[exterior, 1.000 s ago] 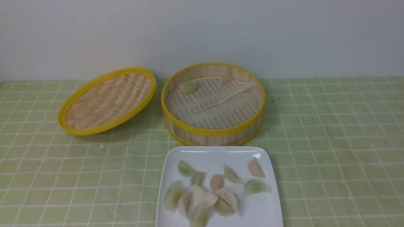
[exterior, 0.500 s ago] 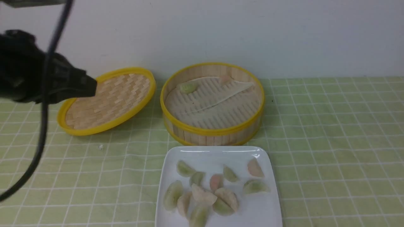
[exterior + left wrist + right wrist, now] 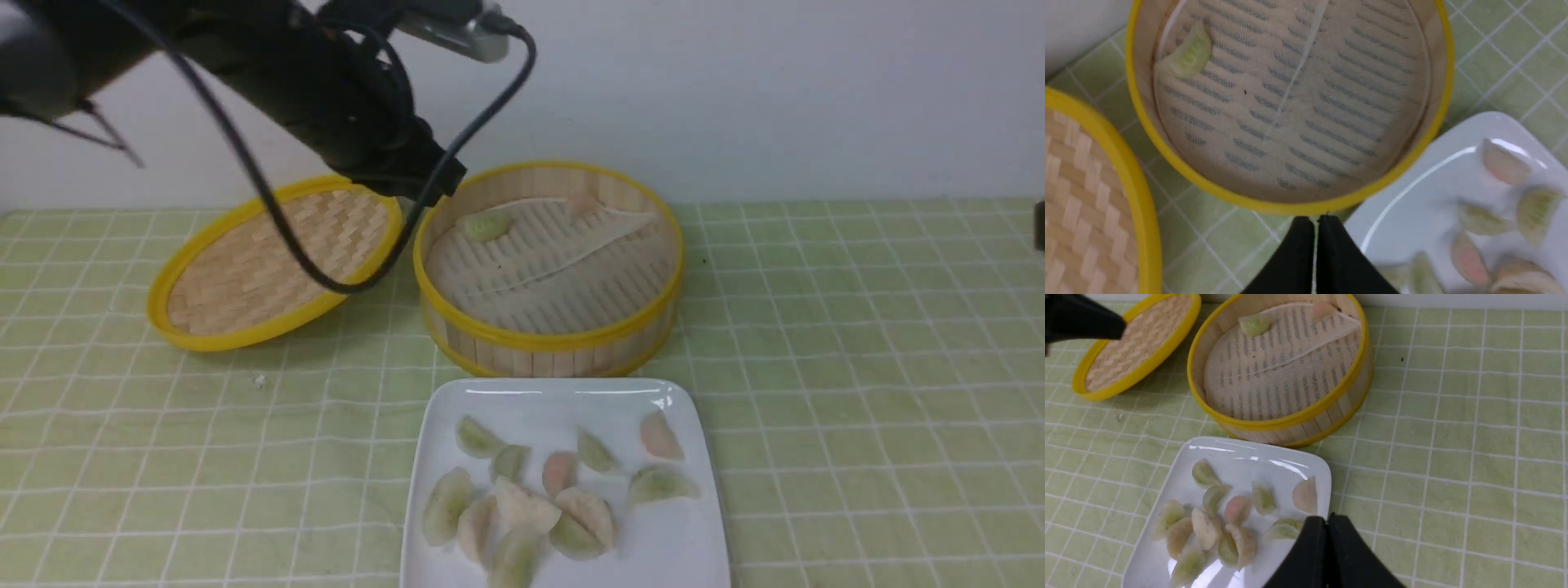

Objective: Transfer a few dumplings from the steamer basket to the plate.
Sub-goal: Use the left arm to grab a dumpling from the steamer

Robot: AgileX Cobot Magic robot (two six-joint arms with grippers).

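Observation:
The steamer basket (image 3: 547, 339) stands mid-table and holds a pale green dumpling (image 3: 487, 224) and a pinkish one (image 3: 584, 204) at its far side. The white plate (image 3: 678, 539) lies in front of it with several dumplings (image 3: 562, 472). My left gripper (image 3: 437, 184) is shut and empty, in the air at the basket's left rim. The left wrist view shows its tips (image 3: 1315, 218) over the basket's rim (image 3: 1274, 206), with the green dumpling (image 3: 1190, 53) across the liner. My right gripper (image 3: 1327, 517) is shut and empty in the air far to the right of the plate.
The shallow woven lid (image 3: 273, 261) leans on the cloth left of the basket, under my left arm and its cable. A green checked cloth (image 3: 857, 367) covers the table. A white wall stands close behind the basket.
My left arm has swung in from the left, over the lid, to the basket's left rim. One second ago it was out of view. The dumplings have not moved.

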